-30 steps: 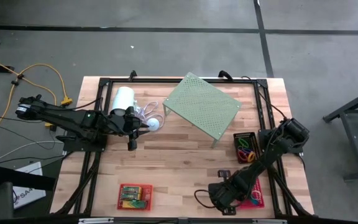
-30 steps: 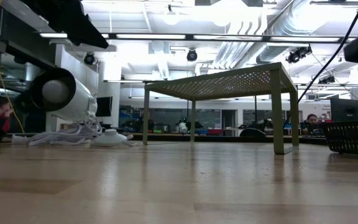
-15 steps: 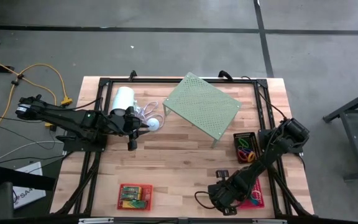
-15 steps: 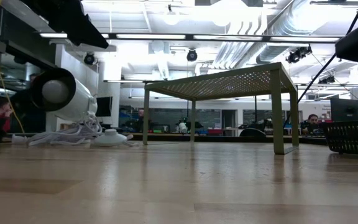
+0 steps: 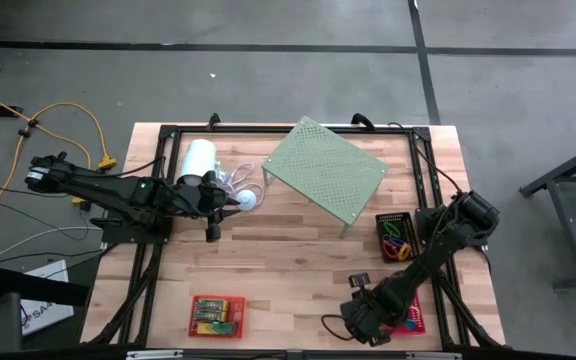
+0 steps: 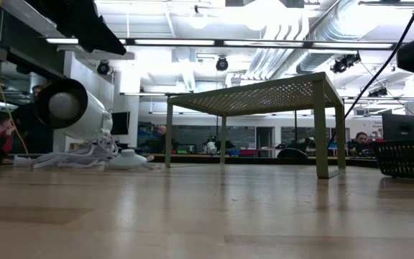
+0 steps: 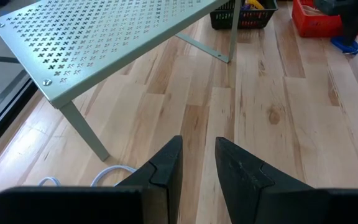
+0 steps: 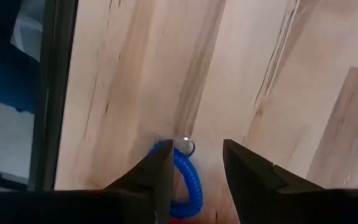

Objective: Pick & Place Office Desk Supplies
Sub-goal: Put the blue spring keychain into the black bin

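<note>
Pale wooden worktop: right end effector, fingers parted and empty, straddles a blue coiled plastic cord, hidden in the high view. Left end effector, narrowly parted, grasps nothing.

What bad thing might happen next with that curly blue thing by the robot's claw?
The right gripper hangs open over the blue coil, which lies near the table's edge. A clumsy grab might nudge it off the table. The coil has a small metal ring; a finger may catch it and drag the coil. The fingers straddle only its end, so a pinch there might slip.
</note>
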Controlling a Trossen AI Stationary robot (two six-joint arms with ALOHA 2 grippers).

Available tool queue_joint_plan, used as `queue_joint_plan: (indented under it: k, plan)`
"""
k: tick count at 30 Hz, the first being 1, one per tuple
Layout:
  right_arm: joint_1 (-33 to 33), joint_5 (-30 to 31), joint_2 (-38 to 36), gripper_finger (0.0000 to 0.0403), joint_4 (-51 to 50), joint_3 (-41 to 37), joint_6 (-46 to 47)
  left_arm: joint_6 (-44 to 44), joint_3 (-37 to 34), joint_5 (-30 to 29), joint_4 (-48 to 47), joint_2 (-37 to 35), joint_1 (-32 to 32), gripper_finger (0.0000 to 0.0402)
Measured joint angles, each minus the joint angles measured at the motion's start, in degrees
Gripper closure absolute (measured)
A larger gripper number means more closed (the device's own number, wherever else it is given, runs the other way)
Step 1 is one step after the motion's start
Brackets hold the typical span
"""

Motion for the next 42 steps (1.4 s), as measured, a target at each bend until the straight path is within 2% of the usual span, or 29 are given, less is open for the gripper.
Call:
queue_joint_plan:
  k: [13, 22, 32, 42]
  plan:
    - [1.25, 0.92, 0.00, 0.0279, 0.29, -2.67, -2.66, 0.02, 0.00, -0.02, -0.07, -0.02, -0.02, 0.0313]
    - [1.19, -1.98, 0.00, 0.0279, 0.34, -2.67, -4.70, 0.01, 0.00, -0.02, -0.07, -0.01, -0.01, 0.0313]
    - [-0.11, -7.56, 4.31, 0.0279, 0.98, -2.49, -6.62, 0.01, 0.00, -0.02, -0.05, -0.01, -0.02, 0.0313]
    - [-0.23, -7.65, 4.42, 0.0279, 1.06, -2.52, -6.66, 0.02, 0.00, -0.02, 0.04, 0.00, -0.01, 0.0313]
